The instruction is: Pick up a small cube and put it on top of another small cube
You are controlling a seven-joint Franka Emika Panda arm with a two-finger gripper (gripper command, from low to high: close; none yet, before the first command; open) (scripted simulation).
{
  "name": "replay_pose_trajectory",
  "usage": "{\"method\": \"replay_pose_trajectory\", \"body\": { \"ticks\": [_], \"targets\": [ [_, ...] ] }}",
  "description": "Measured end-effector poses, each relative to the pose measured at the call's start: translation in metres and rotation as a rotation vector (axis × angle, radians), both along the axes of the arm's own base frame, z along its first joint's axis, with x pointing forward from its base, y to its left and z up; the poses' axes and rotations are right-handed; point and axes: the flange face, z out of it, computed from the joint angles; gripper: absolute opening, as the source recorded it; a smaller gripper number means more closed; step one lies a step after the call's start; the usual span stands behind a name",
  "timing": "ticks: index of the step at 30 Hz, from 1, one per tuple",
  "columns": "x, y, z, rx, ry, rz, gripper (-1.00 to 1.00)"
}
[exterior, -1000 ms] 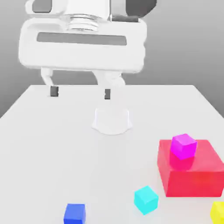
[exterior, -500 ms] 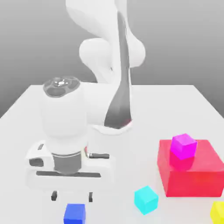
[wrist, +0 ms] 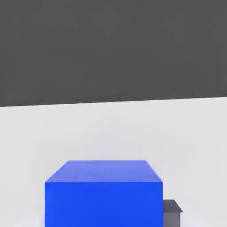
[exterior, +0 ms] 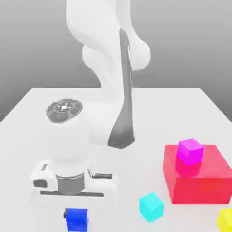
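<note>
1. Currently the grasp step is in hand: the gripper (exterior: 75,212) is sitting low over the blue cube (exterior: 76,219), which is resting on the white table (exterior: 27,118) near its front edge, at the exterior view's left.
2. Judging by the hand view, the jaws are closed on the blue cube (wrist: 103,193); one dark fingertip (wrist: 172,212) is showing just beside the cube's side.
3. Next, the cube needs a lift and a carry toward the yellow cube (exterior: 226,219), which is lying at the front corner on the exterior view's right, well apart.
4. The carry path is passing near the cyan cube (exterior: 151,206) and the red block (exterior: 197,176) bearing the magenta cube (exterior: 190,152); clearance is needed.
5. Only the exterior view is showing the yellow cube and these obstacles; both views are showing a fingertip.
</note>
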Motion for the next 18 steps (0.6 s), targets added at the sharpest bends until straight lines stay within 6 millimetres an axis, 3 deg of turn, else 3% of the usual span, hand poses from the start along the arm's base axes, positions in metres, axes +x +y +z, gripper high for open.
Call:
{"method": "replay_pose_trajectory", "body": {
  "ticks": [6,12,14,15,16,18],
  "targets": [
    [0.026,0.149,0.021,0.003,0.003,0.268,-1.0],
    [0.006,0.299,0.041,0.003,0.001,0.523,-1.0],
    [-0.004,0.344,0.022,0.001,-0.001,0.598,-1.0],
    [-0.007,0.353,0.007,0.0,-0.001,0.614,-1.0],
    [-0.009,0.358,-0.004,0.0,-0.001,0.623,1.0],
    [-0.009,0.358,-0.004,0.0,-0.001,0.623,1.0]
  ]
}}
